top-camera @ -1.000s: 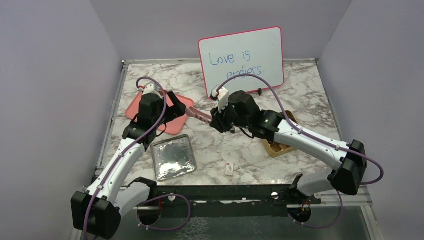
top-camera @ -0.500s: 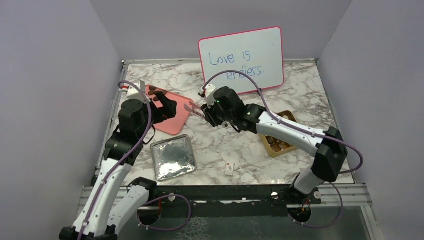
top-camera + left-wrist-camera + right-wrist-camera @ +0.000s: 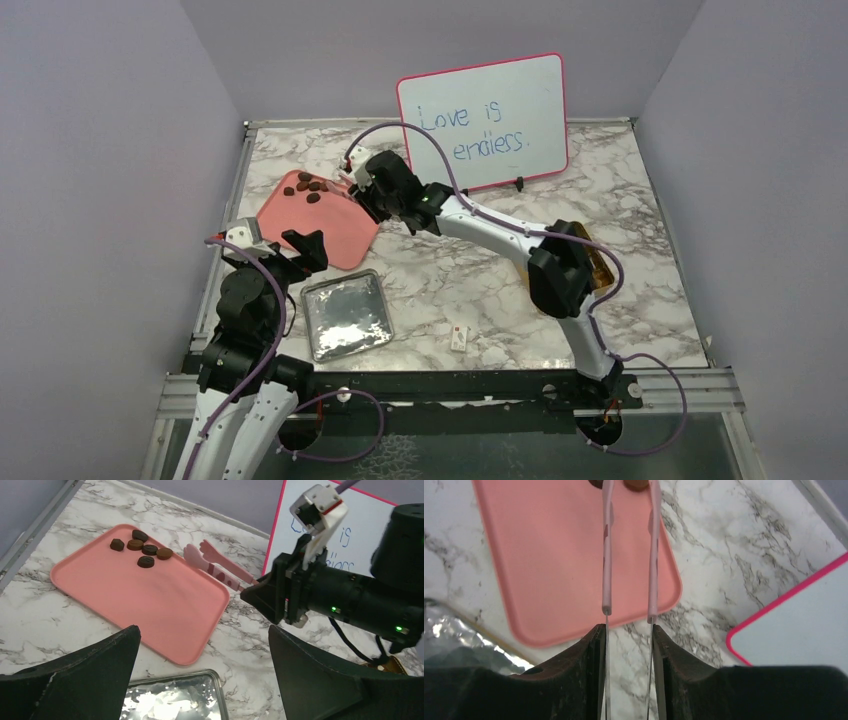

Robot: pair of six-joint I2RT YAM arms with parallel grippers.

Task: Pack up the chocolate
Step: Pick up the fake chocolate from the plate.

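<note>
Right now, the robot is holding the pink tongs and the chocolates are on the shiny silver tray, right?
Not quite. The chocolates sit on the pink tray, not the shiny silver tray, as the left wrist view shows. The right gripper does hold the pink tongs.

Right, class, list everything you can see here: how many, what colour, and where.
chocolate pieces: six, brown, far corner of pink tray
pink tray: one, pink, table's left rear
pink tongs: one pair, pink, tips beside the chocolate
foil-lined tray: one, silver, in front of pink tray
white tag: one, white, near edge
gold box: one, gold, right side, mostly hidden by arm
whiteboard: one, pink-framed, rear
marble table: one, white-grey
left gripper: open, empty
right gripper: shut on pink tongs
</note>
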